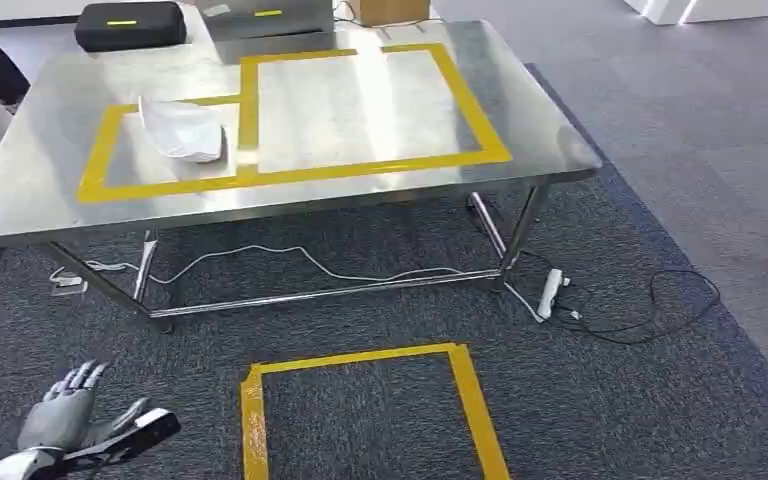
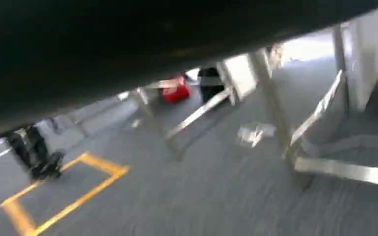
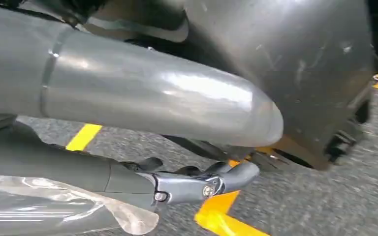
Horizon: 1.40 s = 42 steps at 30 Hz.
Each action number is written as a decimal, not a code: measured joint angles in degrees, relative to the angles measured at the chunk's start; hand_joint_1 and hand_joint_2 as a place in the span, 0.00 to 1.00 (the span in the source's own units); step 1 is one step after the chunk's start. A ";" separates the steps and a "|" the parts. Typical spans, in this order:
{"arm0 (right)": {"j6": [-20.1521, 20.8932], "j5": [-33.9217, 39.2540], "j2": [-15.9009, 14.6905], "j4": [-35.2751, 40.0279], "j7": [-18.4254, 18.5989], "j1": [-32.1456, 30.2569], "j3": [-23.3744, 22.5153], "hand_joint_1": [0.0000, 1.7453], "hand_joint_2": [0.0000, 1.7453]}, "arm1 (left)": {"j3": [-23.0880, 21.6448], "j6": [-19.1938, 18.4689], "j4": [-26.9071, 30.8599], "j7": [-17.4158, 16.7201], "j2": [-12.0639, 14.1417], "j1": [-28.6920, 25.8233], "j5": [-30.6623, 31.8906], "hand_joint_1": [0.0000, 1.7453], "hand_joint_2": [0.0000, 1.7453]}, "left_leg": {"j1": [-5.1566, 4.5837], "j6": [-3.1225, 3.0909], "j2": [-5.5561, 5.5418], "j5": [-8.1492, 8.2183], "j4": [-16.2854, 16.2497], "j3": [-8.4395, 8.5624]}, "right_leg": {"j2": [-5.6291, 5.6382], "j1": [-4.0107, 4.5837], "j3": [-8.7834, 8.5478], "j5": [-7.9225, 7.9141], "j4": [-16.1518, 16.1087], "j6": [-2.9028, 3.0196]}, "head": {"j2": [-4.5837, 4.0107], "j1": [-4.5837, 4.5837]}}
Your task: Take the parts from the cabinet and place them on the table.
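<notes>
My left hand (image 1: 65,420) hangs open, well short of the white part (image 1: 182,130) lying on the worktop (image 1: 50,190); my right hand (image 3: 128,147) is empty.

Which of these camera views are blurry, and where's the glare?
Head view: sharp, with soft ceiling-light glare on the steel table. Left wrist view: motion-blurred throughout, dark blur across the top. Right wrist view: close, bright highlights on the right hand, carpet behind soft.
</notes>
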<state>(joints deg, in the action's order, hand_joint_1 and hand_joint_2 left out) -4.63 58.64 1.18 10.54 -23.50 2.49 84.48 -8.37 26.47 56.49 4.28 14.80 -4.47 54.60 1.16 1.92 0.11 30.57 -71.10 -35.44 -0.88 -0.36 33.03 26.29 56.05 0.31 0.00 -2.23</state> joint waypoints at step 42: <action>-5.64 5.64 1.27 -0.79 5.05 0.00 -4.81 0.00 0.00 | 5.97 -7.80 -44.76 0.79 -17.29 4.91 -9.51 0.00 0.00 | -0.80 -4.42 0.30 -3.99 13.45 2.81 | 0.68 -0.27 5.03 11.73 14.10 -3.23 | 0.00 0.61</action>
<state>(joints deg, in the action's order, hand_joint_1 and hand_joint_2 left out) -10.27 64.28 2.45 9.75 -18.45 2.49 79.67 -2.40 18.66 11.74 5.07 -2.49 0.44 45.09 0.36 -2.50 0.42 26.57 -57.65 -32.63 -0.20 -0.62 38.06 38.02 70.16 -2.93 0.00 -1.62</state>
